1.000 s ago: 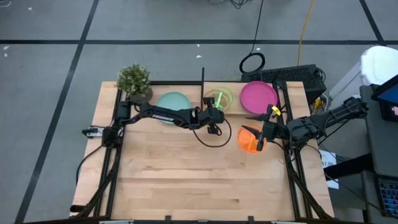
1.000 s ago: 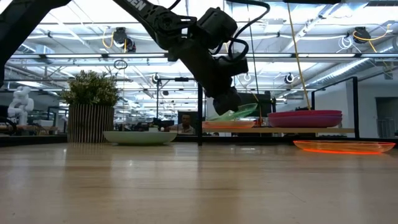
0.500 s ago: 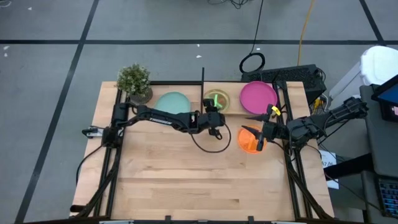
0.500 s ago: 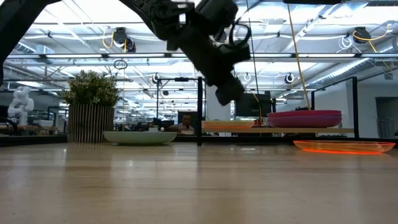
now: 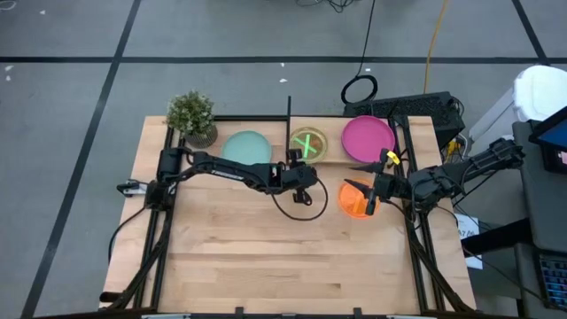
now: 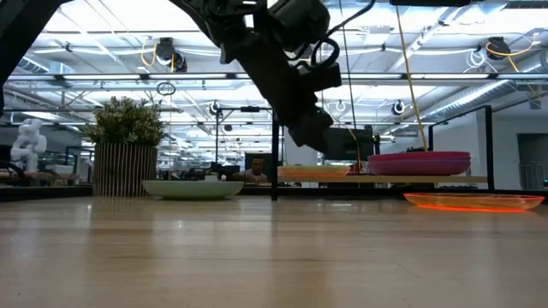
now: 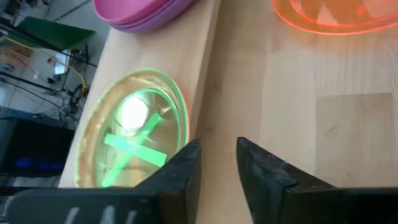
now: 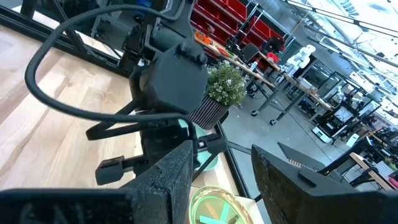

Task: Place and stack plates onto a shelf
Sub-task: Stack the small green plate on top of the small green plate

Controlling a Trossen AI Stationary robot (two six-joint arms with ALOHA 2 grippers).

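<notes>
Left tool (image 5: 302, 176) is seen just in front of the shelf (image 5: 330, 156), raised off the worktop (image 5: 266, 257), its fingers (image 7: 180, 174) parted by a narrow gap and holding nothing. Right tool (image 5: 365, 188) is held above the orange plate (image 5: 354, 200), jaws apart and empty.

On the shelf, the green plate (image 5: 307, 142) rests on a small stack, with the magenta plate (image 5: 368, 136) topping a stack of larger ones beside it. The pale teal plate (image 5: 245, 146) lies on the worktop beside the shelf, near the potted plant (image 5: 191, 114).

The step in hand is judged to be release and retreat after setting down the green plate. 2 plates remain off the shelf. Next, a grasp on a thin rim is called for, then a level lift onto the matching stack.
</notes>
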